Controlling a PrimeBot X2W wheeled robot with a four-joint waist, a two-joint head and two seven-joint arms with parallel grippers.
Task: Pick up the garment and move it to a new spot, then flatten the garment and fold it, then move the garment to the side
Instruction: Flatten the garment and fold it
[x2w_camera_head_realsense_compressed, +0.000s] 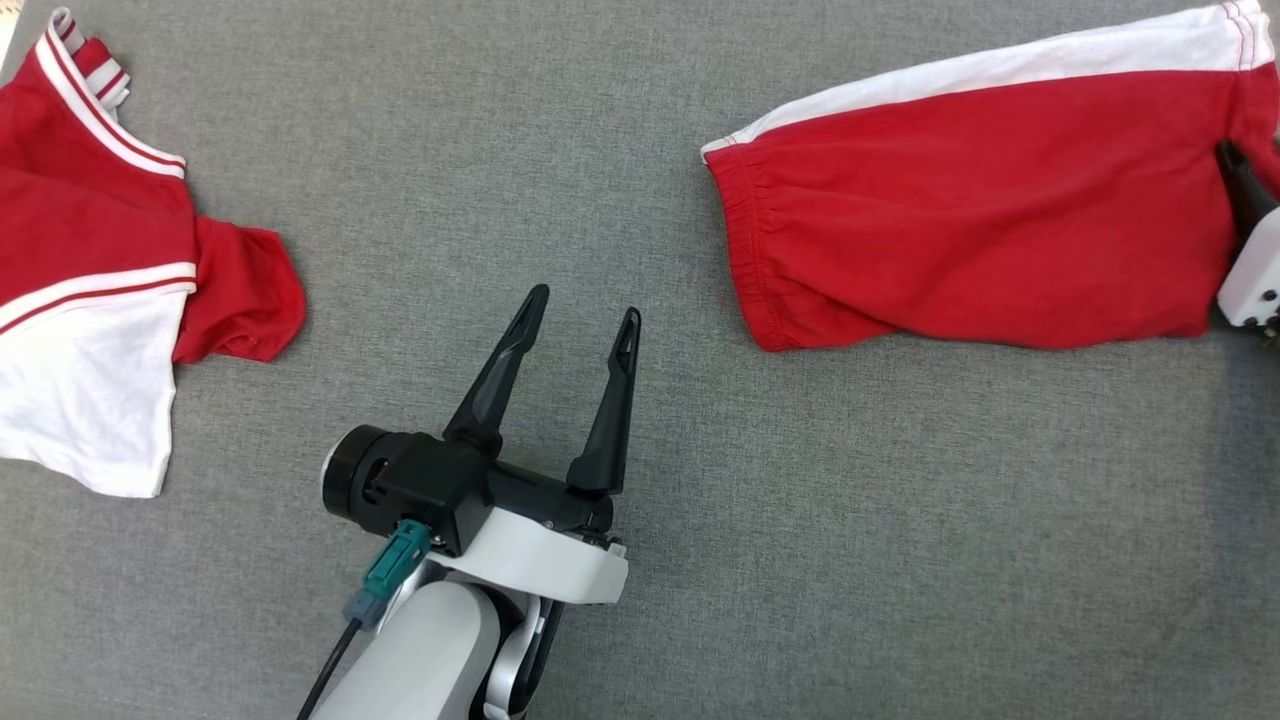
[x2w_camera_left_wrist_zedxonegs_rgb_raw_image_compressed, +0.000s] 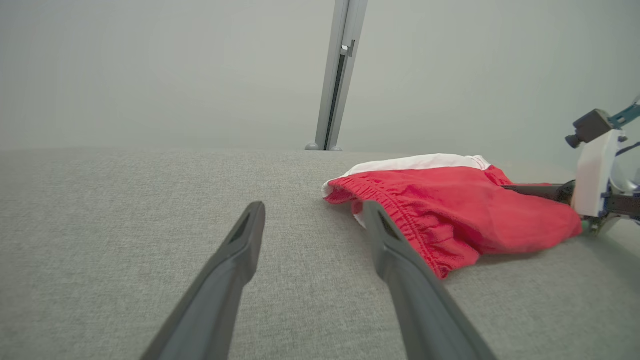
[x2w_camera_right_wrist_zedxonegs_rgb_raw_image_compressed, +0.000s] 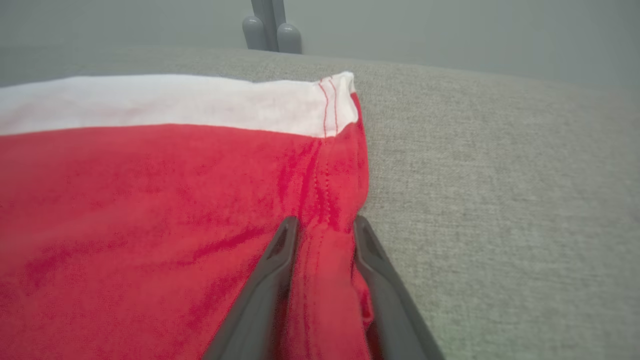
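The garment (x2w_camera_head_realsense_compressed: 980, 210) is a pair of red shorts with a white side stripe. It lies flat on the grey cloth surface at the upper right, waistband toward the middle. My right gripper (x2w_camera_head_realsense_compressed: 1228, 160) is at its right-hand hem. In the right wrist view the right gripper (x2w_camera_right_wrist_zedxonegs_rgb_raw_image_compressed: 325, 221) is closing on a bunched ridge of red fabric (x2w_camera_right_wrist_zedxonegs_rgb_raw_image_compressed: 325, 280) just below the white stripe's corner. My left gripper (x2w_camera_head_realsense_compressed: 586, 302) stands open over bare surface, left of the waistband (x2w_camera_left_wrist_zedxonegs_rgb_raw_image_compressed: 395, 220), holding nothing. The left wrist view has the left gripper (x2w_camera_left_wrist_zedxonegs_rgb_raw_image_compressed: 314, 206) with its fingers apart beside the shorts (x2w_camera_left_wrist_zedxonegs_rgb_raw_image_compressed: 450, 210).
A second red and white garment (x2w_camera_head_realsense_compressed: 90, 270), a shirt with a striped collar, lies at the left edge. The grey padded surface (x2w_camera_head_realsense_compressed: 640, 120) spreads between the two garments. A metal post (x2w_camera_left_wrist_zedxonegs_rgb_raw_image_compressed: 340, 75) rises behind the far edge.
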